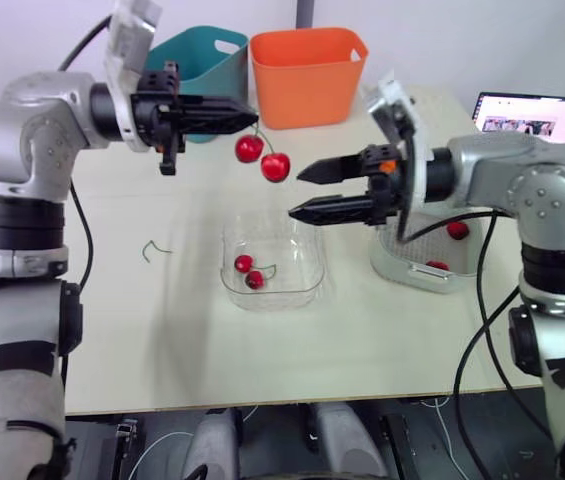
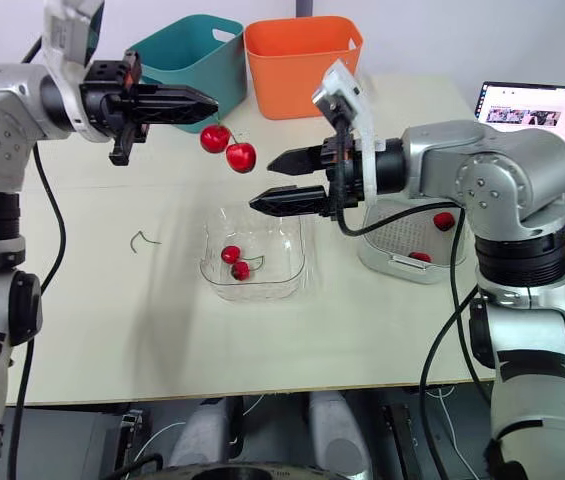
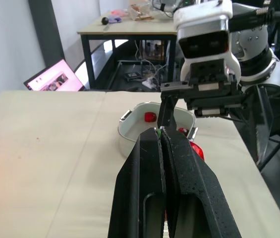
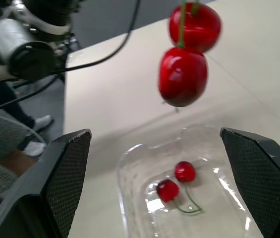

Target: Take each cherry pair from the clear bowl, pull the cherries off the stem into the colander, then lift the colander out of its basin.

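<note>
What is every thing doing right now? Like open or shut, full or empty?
Left pincer: shut on the stem of the red cherry pair, holding it up in the air.
Right pincer: open, beside the hanging cherries.
Clear plastic bowl: holds a second red cherry pair.
White round colander: holds two loose red cherries.
Thin green stem: bare, lying on the table.
Black laptop: open, screen lit.
</note>
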